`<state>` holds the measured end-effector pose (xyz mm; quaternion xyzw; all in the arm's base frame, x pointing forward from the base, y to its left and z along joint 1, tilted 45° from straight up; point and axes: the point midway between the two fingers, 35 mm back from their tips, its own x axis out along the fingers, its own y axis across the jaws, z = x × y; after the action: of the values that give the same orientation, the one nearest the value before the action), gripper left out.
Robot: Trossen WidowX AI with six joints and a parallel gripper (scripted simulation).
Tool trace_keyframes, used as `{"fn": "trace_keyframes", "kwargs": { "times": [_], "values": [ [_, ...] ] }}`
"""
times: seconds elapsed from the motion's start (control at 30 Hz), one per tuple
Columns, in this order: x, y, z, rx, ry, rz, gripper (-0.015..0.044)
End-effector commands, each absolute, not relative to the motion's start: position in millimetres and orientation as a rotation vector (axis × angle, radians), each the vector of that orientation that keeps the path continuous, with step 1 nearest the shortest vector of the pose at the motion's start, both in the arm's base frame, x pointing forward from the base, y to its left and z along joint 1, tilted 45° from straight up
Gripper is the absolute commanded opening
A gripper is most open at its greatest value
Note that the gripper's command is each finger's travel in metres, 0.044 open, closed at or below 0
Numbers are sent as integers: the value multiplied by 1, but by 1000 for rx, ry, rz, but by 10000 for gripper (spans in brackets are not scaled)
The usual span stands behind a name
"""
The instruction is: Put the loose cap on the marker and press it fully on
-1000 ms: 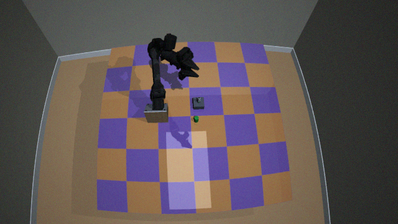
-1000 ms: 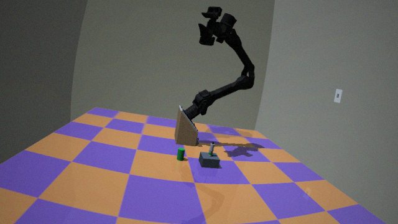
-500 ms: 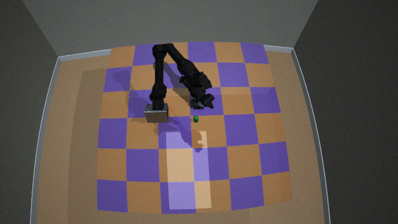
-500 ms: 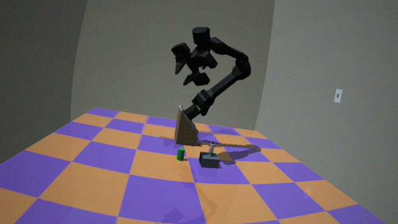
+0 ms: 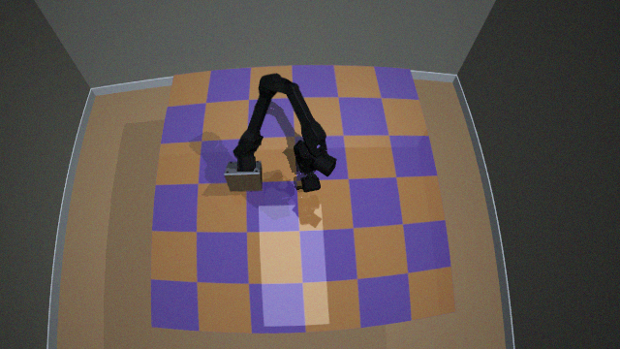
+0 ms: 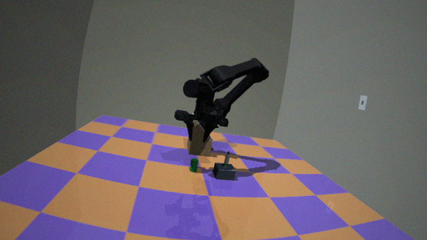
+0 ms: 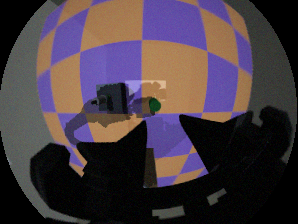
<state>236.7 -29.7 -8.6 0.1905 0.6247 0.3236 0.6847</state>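
The green cap [image 6: 193,165] [image 7: 155,104] stands upright on an orange square. The dark grey holder block [image 6: 224,171] [image 7: 118,97] is beside it, to the right in the exterior view and to the left in the wrist view. The grey marker [image 6: 227,159] [image 7: 99,102] stands upright in the block, its dark tip up and bare. My gripper [image 6: 197,141] [image 7: 162,120] points down, partly open and empty, above table height near the cap. In the top view the arm and gripper hide the cap, marker and block.
The arm's base block [image 5: 243,181] [image 6: 199,147] stands on the checkered purple and orange table top [image 5: 276,257] [image 6: 170,213], behind the cap and holder in the exterior view. The arm arches up from it. Grey walls stand around.
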Motion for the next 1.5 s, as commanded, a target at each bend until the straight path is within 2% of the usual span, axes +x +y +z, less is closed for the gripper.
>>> {"fn": "trace_keyframes", "kwargs": {
  "times": [0.0, 1.47],
  "values": [
    [233, -24, -10, 466, 1432, 729, 238],
    [238, 37, -75, 467, 1431, 730, 238]
  ]
}}
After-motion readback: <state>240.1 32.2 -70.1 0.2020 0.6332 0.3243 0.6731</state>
